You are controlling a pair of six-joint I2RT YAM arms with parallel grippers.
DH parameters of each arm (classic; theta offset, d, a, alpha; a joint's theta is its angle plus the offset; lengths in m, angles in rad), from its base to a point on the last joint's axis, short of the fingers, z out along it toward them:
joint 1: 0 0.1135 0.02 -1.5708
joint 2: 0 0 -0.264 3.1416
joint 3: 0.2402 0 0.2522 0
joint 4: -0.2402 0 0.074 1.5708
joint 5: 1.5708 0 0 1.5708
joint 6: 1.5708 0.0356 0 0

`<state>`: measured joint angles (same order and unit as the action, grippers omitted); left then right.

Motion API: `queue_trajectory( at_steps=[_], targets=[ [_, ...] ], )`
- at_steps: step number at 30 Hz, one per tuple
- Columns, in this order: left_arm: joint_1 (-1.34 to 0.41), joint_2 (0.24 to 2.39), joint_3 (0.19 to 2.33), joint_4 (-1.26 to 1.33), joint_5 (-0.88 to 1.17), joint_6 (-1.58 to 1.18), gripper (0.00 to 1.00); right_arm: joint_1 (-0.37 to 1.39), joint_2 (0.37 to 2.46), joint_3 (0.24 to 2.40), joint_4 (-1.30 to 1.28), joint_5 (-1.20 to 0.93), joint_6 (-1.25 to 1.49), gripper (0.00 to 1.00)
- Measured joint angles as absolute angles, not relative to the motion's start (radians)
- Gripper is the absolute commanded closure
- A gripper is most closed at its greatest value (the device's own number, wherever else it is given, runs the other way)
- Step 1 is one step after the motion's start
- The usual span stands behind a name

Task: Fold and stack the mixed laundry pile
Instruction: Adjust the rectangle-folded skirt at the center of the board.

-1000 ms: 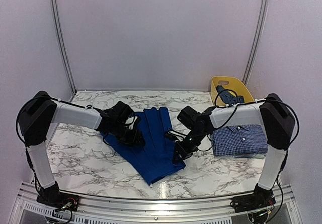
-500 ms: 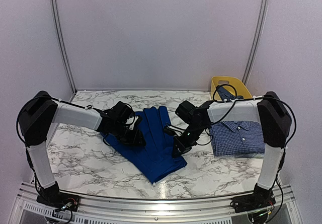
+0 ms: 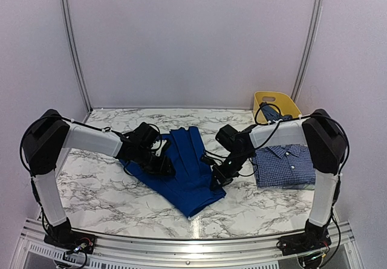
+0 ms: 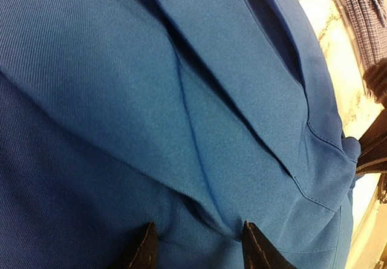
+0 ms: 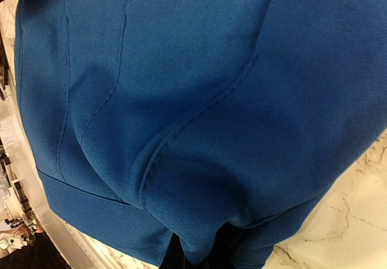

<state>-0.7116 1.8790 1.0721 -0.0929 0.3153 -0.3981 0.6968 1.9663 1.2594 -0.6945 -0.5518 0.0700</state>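
The royal-blue garment lies mid-bench, a long panel running from the back down to a corner near the front edge. Against a second ago that near corner sits a touch further right and back, and the right-hand edge is drawn slightly outward. So the cloth is being tugged and squared up, not yet folded over.

The right tool sits on that right edge, clenched on a bunched lip of blue; its wrist view shows fabric spilling over the dark fingertips. It has crept back and towards the right a little, uncovering more of the checked shirt.

The left tool rests on the cloth inside the opposite edge, where it was, and close up its fingers stand wide apart.

The shirt is already folded flat on the bench. Behind it, something dark waits in the yellow tub. By my reckoning, this is the second piece, early in its fold.
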Motion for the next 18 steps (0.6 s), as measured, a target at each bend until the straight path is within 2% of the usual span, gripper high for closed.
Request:
queue_trajectory(
  at_steps=[4,9,13,18],
  targets=[
    [-0.711,1.872,1.062,-0.083,0.318,-0.392,0.46,0.686,1.979,1.256,-0.68,-0.604,0.066,1.0],
    [-0.711,1.821,1.036,-0.11,0.317,-0.376,0.35,0.7,1.963,1.206,-0.606,-0.648,0.054,1.0],
    [-0.71,1.7,1.027,-0.167,0.311,-0.38,0.17,0.757,1.943,1.152,-0.532,-0.681,0.051,1.0],
    [-0.707,1.6,1.14,-0.217,0.243,-0.391,0.14,0.822,1.935,1.108,-0.467,-0.728,0.054,1.0]
  ],
)
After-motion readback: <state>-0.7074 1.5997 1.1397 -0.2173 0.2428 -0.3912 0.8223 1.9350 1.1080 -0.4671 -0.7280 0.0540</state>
